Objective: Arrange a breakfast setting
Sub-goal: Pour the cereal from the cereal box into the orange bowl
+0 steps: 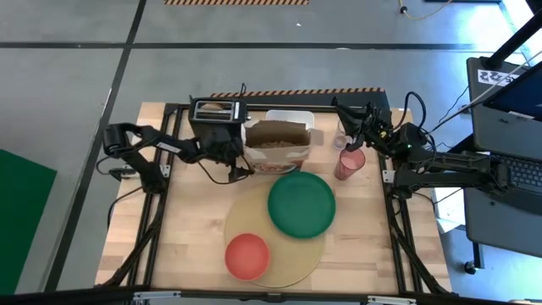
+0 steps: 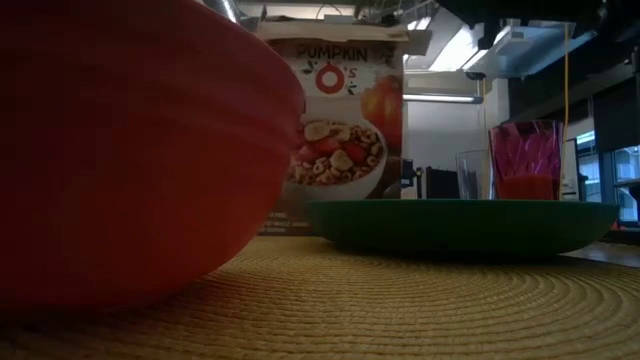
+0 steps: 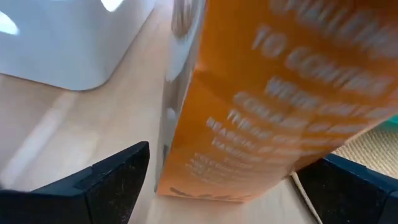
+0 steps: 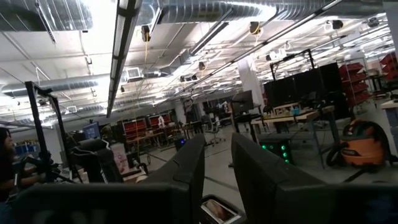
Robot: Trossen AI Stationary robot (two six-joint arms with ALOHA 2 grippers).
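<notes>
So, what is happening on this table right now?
A breakfast is being set. The left gripper has its fingers open around the base of the cereal box, which stands upright near the black toaster. The green plate and the red bowl already lie on the tan mat. The right gripper is raised behind the pink cup, holding nothing.

The cereal box [image 1: 275, 146], toaster [image 1: 218, 111], white tray [image 1: 292, 116] and pink cup [image 1: 349, 163] crowd the table's [image 1: 190, 229] far edge, the green plate [image 1: 301, 204] and red bowl [image 1: 247, 255] fill the mat [image 1: 284, 264], leaving bare wood at both near corners.
</notes>
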